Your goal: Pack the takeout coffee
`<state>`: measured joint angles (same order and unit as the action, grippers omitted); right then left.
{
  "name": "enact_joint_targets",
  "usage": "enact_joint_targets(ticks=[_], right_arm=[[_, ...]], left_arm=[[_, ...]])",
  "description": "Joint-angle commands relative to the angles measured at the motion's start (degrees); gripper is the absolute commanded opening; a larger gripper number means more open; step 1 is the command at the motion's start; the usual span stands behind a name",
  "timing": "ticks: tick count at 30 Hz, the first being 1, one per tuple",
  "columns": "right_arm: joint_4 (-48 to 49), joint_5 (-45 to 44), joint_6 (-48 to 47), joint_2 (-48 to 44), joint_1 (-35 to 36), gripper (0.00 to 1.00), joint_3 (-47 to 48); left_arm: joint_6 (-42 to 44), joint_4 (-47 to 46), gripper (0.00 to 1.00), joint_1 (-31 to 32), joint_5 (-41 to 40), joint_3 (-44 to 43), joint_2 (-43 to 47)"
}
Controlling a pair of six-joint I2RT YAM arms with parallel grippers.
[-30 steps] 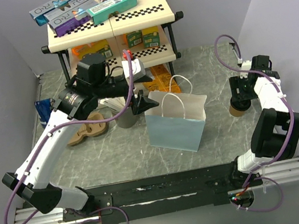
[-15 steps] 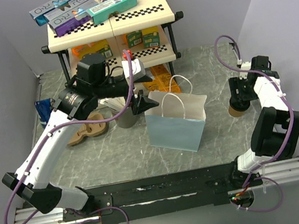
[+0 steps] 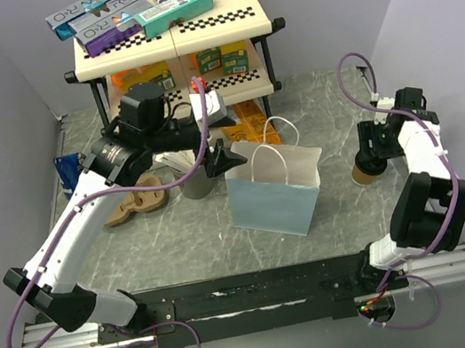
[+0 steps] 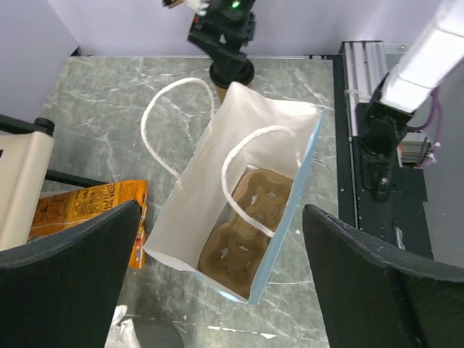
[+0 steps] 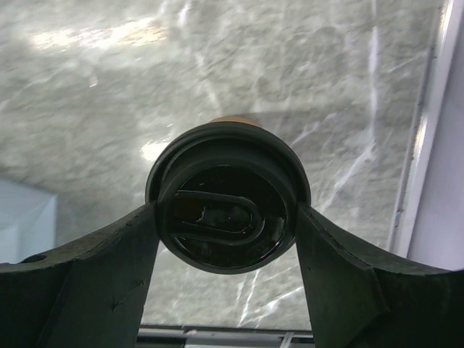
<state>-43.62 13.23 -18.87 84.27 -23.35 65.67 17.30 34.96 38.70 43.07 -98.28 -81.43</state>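
Left tool (image 3: 220, 162) hangs wide open over the pale blue bag (image 3: 274, 194), whose looped handles (image 4: 161, 119) could snag an incoming cup. Near the right edge of the counter (image 3: 321, 113), the right tool (image 5: 227, 210) clamps the takeout coffee (image 3: 361, 176) by its black lid (image 5: 228, 185), so I judge the lid could pop off or the cup tilt and spill.

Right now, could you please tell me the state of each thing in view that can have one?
takeout coffee, lid on, upright
paper bag, upright, open
cup carrier, flat in the bag's bottom
left end effector, open above the bag
right end effector, shut on the takeout coffee
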Motion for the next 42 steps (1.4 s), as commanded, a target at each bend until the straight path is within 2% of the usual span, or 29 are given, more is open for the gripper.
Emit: enact_joint_targets(ticks=[1,3,4,5,11,14,15,19,22,26,29,33,42], right_arm=[[-5.2,4.8,1.0,-7.2,-0.3,0.43,4.5],[-5.5,7.0,0.9,-9.2,-0.4,0.38,4.4],[-6.0,7.9,0.8,-11.0,-0.3,0.16,4.3],[-6.4,9.3,0.3,-11.8,-0.3,0.00,4.3],[-7.4,13.7,-0.5,-20.0,-0.2,0.00,2.5],[-8.5,17.0,-1.7,-25.0,0.4,0.00,2.6],[-8.9,17.8,-1.8,-27.1,0.4,0.00,2.8],[-12.5,26.9,-4.3,-31.0,0.4,0.00,5.2],[-15.4,33.8,-6.8,-33.4,1.1,0.00,6.7],[-16.9,36.6,-9.2,-35.6,2.2,0.00,6.8],[-18.1,36.1,-10.9,-37.1,2.2,0.00,6.5],[-20.1,35.6,-13.4,-38.1,2.3,0.00,7.6],[-15.5,30.9,-6.8,-36.7,2.3,0.00,6.5]], left_arm=[[0.4,-2.0,0.99,-0.2,-3.3,-1.7,-0.4],[0.5,-2.4,0.99,-0.2,-6.0,-1.7,-1.0],[0.5,-2.8,0.99,-0.3,-6.8,-1.7,-1.1],[0.7,-3.0,0.99,-0.3,-8.2,-1.8,-1.4],[2.7,-3.2,0.99,-0.9,-9.5,-4.5,-4.6],[3.9,-3.7,0.99,-2.2,-6.6,-5.2,-6.8],[5.2,-3.5,0.98,-3.3,-3.0,-5.3,-8.1],[12.6,2.5,0.91,-4.8,5.1,-8.9,-12.7],[15.1,4.1,0.88,-4.8,8.0,-11.8,-15.9],[17.1,5.0,0.82,-4.8,11.2,-16.2,-21.0],[16.8,6.1,0.76,-4.8,13.6,-19.2,-24.4],[16.2,6.2,0.74,-4.3,16.3,-19.9,-26.0],[25.1,14.4,0.70,0.2,14.0,-16.9,-25.3]])
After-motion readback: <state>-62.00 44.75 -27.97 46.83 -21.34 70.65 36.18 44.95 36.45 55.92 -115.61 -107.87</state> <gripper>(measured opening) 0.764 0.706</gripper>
